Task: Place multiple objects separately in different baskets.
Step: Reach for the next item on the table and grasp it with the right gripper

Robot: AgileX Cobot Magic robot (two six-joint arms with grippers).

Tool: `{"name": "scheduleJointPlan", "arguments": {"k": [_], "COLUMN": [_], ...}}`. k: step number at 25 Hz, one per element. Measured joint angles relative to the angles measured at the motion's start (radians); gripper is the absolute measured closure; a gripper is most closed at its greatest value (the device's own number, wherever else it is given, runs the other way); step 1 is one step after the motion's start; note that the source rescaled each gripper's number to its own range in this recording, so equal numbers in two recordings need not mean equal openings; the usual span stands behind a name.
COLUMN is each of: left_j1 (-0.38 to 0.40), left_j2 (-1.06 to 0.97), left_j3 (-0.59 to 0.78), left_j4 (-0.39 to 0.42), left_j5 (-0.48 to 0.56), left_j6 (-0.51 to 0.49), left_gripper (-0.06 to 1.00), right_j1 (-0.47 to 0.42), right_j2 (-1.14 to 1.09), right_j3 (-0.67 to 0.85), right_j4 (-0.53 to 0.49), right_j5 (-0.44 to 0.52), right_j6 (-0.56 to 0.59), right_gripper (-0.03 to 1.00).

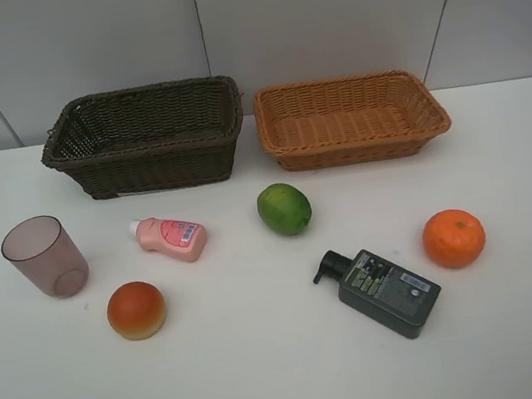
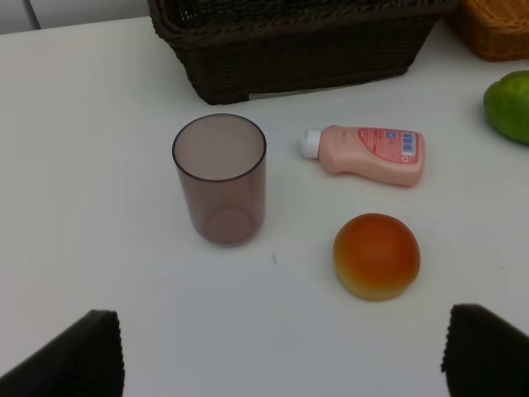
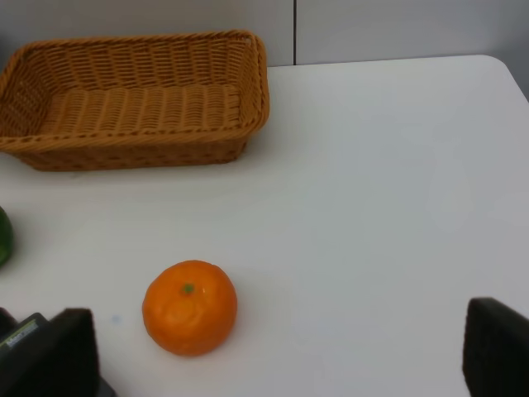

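Two baskets stand at the back of the white table, a dark brown one [image 1: 145,138] and a light tan one [image 1: 349,117], both with nothing inside. In front of them lie a mauve cup [image 1: 44,257], a pink bottle [image 1: 171,238] on its side, a round bread bun, a green lime [image 1: 284,208], a dark pump bottle [image 1: 382,289] lying flat, and an orange [image 1: 453,238]. My left gripper [image 2: 281,364] is open, short of the cup [image 2: 220,178] and bun [image 2: 376,255]. My right gripper [image 3: 281,356] is open, with the orange [image 3: 189,307] just ahead.
The table's far edge meets a grey panelled wall behind the baskets. Neither arm shows in the exterior high view. Bare white tabletop [image 3: 397,207] stretches to the right of the orange and along the front.
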State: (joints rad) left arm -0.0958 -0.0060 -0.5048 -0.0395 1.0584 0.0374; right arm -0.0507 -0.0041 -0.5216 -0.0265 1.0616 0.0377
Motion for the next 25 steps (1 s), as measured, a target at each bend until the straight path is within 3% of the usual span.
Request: {"name": "scheduleJointPlan", "arguments": {"k": [25], "left_j1": [0.000], "left_j2": [0.000], "left_j3": [0.000], "left_j4": [0.000], "left_j5": [0.000], "left_j6": [0.000], "left_gripper": [-0.05], "right_j1": [0.000], "right_j2": [0.000], "right_j3": [0.000], "right_j4": [-0.001], "right_j5": [0.000], "right_j6": [0.000], "right_gripper": [0.10]}}
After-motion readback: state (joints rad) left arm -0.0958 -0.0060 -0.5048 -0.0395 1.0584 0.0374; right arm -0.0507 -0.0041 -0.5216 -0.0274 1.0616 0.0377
